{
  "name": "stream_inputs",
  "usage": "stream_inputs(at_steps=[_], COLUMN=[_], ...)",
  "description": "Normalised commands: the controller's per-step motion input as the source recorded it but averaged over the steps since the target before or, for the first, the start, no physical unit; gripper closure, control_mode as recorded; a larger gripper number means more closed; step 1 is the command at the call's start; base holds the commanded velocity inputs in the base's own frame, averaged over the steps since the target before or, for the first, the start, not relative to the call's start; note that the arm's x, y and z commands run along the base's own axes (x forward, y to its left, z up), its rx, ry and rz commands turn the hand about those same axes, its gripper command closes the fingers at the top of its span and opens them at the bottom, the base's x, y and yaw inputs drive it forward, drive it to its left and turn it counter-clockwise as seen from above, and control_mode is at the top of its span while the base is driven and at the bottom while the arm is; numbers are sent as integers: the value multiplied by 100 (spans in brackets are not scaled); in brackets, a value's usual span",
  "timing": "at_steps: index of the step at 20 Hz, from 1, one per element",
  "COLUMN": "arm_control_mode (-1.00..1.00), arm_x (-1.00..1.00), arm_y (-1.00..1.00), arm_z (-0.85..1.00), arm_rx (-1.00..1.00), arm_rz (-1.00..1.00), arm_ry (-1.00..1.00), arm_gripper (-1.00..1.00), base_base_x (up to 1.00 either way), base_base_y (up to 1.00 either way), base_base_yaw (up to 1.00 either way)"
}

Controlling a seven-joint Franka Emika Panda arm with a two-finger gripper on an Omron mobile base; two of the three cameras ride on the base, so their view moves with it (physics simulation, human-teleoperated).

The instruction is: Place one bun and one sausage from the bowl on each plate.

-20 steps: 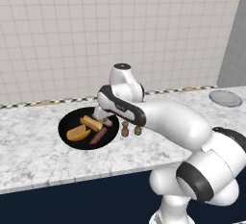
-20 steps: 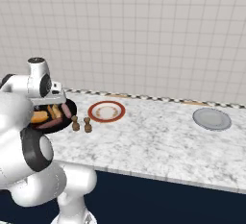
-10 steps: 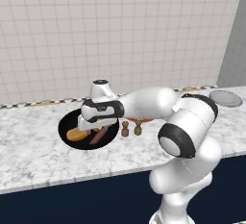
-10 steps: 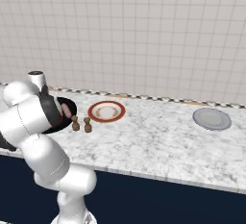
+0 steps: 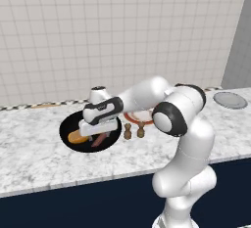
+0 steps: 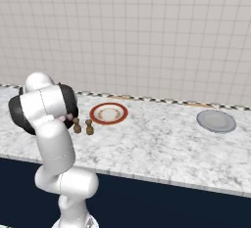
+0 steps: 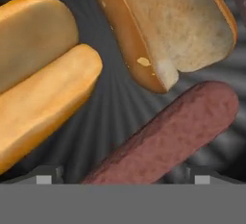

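The black bowl point(image 5: 65, 129) sits on the marble counter with an orange bun point(image 5: 75, 136) and a dark red sausage point(image 5: 101, 139) showing in it. My gripper point(image 5: 97, 132) hangs low over the bowl, its hand covering the middle. In the hand view two buns point(image 7: 41, 79) point(image 7: 173, 31) and two sausages point(image 7: 168, 134) lie on the bowl's dark floor point(image 7: 115, 105). The gripper point(image 7: 124, 176) is open, and one sausage's near end lies between its fingertips point(image 7: 47, 175). The red-rimmed plate point(image 6: 109, 113) and the grey plate point(image 6: 216, 121) hold nothing.
Two small brown shakers point(image 5: 127, 133) point(image 5: 141, 131) stand between the bowl and the red-rimmed plate point(image 5: 133, 119). The grey plate point(image 5: 230, 100) lies far to the right. A tiled wall runs behind the counter. My arm stretches across above the shakers.
The arm has swung left and come down from above the back of the bowl to low over its contents. The jaws have stayed wide.
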Motion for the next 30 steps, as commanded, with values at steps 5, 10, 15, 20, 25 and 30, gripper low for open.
stream_inputs(at_steps=[5,10,15,20,25,30], arm_control_mode=[-100,-100,-100,-100,-100,-100], arm_x=[8,-6,-6,1,48,86], arm_y=[2,0,-27,-91,-100,-100], arm_z=[-36,-36,20,98,72,3], arm_rx=[-5,-3,0,5,3,0], arm_rz=[-9,-8,-4,-21,-32,-41], arm_ry=[4,0,-8,-20,-3,3], arm_gripper=[-100,100,100,100,100,100], base_base_x=[0,0,0,0,0,0], base_base_y=[0,0,0,0,0,0], base_base_yaw=[0,0,0,0,0,0])
